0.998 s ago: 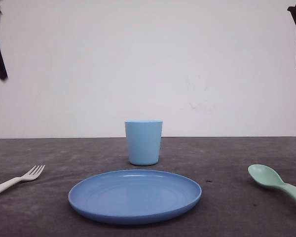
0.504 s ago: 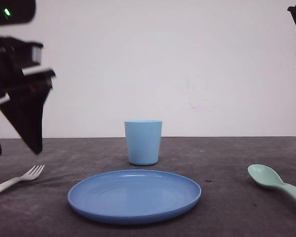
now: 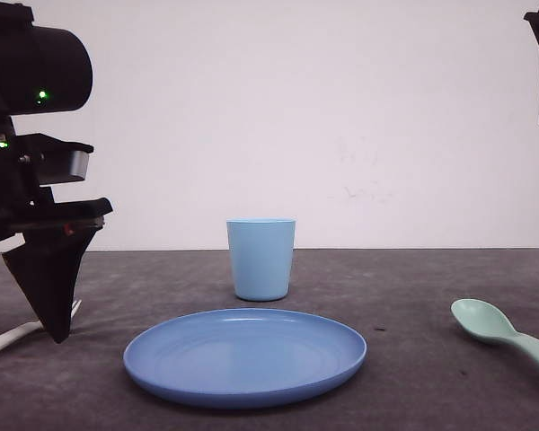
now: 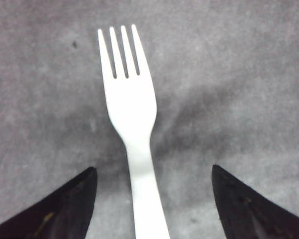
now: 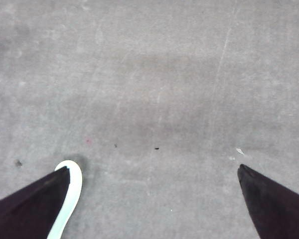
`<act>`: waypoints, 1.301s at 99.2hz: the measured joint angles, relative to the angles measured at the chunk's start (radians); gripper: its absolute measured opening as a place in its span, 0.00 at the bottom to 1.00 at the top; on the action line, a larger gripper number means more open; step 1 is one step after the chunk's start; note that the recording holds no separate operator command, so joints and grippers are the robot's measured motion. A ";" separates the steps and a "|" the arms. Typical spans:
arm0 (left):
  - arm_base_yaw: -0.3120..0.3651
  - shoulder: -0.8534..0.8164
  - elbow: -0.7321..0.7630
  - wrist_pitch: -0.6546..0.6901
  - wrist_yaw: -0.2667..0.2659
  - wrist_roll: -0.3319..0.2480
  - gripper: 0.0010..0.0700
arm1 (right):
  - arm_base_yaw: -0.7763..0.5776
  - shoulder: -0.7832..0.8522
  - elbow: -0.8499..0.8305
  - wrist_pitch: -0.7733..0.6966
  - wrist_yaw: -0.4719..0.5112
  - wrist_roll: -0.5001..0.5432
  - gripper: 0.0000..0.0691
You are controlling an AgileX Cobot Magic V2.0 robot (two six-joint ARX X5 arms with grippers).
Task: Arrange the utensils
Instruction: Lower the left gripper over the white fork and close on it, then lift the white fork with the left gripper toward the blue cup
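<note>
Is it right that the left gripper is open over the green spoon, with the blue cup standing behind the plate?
Not quite. The left gripper is open over the white fork, not the spoon, as the left wrist view shows. The green spoon lies on the table's right side. The blue cup does stand behind the plate.

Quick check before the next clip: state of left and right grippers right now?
Left gripper: open, fingers either side of the fork handle, not gripping it.
Right gripper: open, holding nothing, over the table.
</note>
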 joint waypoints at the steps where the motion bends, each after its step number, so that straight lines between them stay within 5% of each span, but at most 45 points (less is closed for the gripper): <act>1: 0.000 0.001 0.000 0.001 0.000 0.000 0.60 | 0.000 0.000 0.000 0.000 0.000 0.000 0.98; 17: 0.000 0.006 0.000 0.002 -0.015 -0.002 0.45 | 0.000 0.000 0.000 -0.003 0.000 0.000 0.98; 50: 0.000 0.011 0.000 0.003 -0.049 -0.008 0.42 | 0.000 0.000 0.000 -0.015 0.000 0.000 0.98; 80: -0.001 0.012 0.000 0.007 -0.049 -0.012 0.29 | 0.000 0.000 0.000 -0.015 0.000 0.000 0.98; 99: -0.002 0.012 0.000 0.009 -0.048 -0.012 0.11 | 0.000 0.000 0.000 -0.015 0.000 0.000 0.98; 129: -0.002 0.012 0.000 0.019 -0.048 -0.010 0.05 | 0.000 0.000 0.000 -0.015 0.000 0.000 0.98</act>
